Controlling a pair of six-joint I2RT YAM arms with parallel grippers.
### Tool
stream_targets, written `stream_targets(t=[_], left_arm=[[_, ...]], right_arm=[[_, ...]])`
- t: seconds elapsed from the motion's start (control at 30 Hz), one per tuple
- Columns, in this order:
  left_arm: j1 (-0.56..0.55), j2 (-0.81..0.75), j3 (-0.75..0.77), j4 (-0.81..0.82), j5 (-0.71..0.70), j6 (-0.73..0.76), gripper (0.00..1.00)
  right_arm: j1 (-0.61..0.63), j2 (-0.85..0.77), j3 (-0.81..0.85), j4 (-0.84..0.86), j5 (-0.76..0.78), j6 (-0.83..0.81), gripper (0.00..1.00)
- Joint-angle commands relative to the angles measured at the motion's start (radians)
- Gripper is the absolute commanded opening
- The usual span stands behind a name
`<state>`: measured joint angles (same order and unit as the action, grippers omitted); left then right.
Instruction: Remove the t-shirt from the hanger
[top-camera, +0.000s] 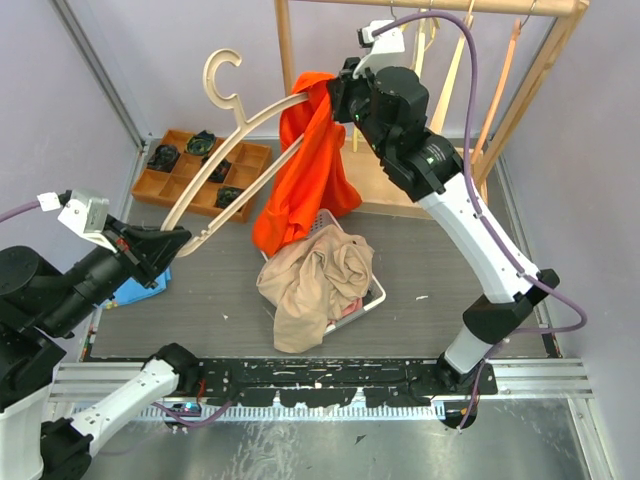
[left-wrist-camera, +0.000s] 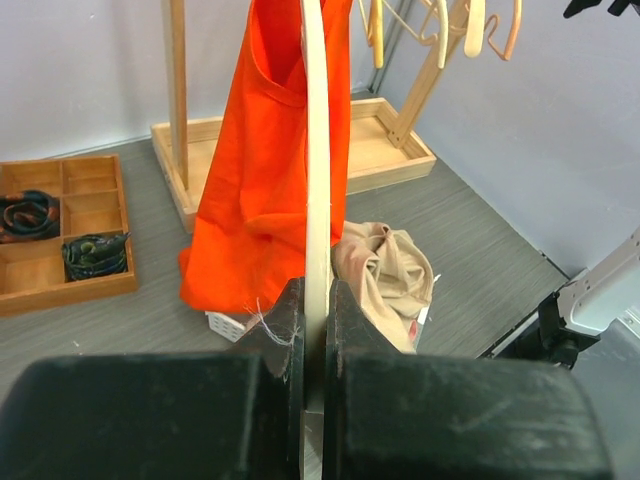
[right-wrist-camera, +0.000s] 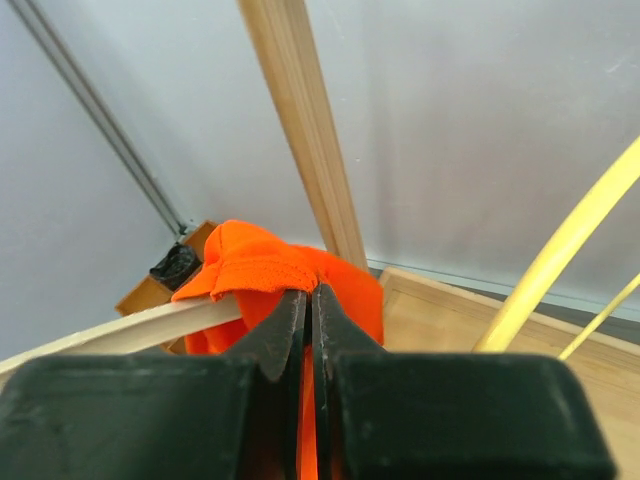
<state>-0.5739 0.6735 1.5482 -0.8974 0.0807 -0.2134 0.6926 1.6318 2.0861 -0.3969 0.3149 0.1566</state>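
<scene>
The left jaws are pressed onto the near tip of the wooden hanger (left-wrist-camera: 316, 150) and hold it out by that one end. The right jaws are clamped together on a fold of the orange t-shirt (top-camera: 305, 170), right where it bunches over the hanger's far tip. From there the rest of the shirt hangs straight down below the right jaws. The main risk, as I judge it, is that the bunched cloth snags on that tip when the right jaws pull. With only one end held, the hanger could then pivot or slide out of the left jaws. The pinch also looks thin, so the fabric could slip free partway and leave the shirt draped on the bar. The right jaws have not caught wood along with cloth. If they had, the pull would drag the hanger too. Below the right jaws, a white basket (top-camera: 378, 296) on the tabletop holds crumpled beige garments (top-camera: 315, 285) that spill over its near rim. Beyond the left jaws, a divided wooden tray (top-camera: 148, 187) holds dark rolled bundles (top-camera: 203, 143) in several compartments, and other compartments show bare wood.
</scene>
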Motion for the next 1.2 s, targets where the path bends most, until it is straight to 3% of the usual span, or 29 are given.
stream_targets(t=[0.0,0.3,0.77,0.97,1.17], left_arm=[[0.002,-0.022,-0.001,-0.020,-0.035,-0.001,0.00],[0.002,-0.018,0.021,0.015,-0.026,0.009,0.00],[0.001,-0.026,0.076,0.023,-0.143,0.019,0.00],[0.002,-0.015,0.048,0.082,-0.166,0.018,0.00],[0.002,0.047,0.025,0.169,-0.231,0.017,0.00]], right_arm=[[-0.030,0.030,0.067,0.077,0.038,0.004,0.00],[-0.052,0.105,0.124,0.041,0.020,0.029,0.01],[-0.076,0.145,0.151,0.000,0.076,0.055,0.01],[-0.076,0.103,0.080,0.084,-0.043,0.035,0.01],[-0.075,0.019,0.047,0.105,-0.257,0.022,0.01]])
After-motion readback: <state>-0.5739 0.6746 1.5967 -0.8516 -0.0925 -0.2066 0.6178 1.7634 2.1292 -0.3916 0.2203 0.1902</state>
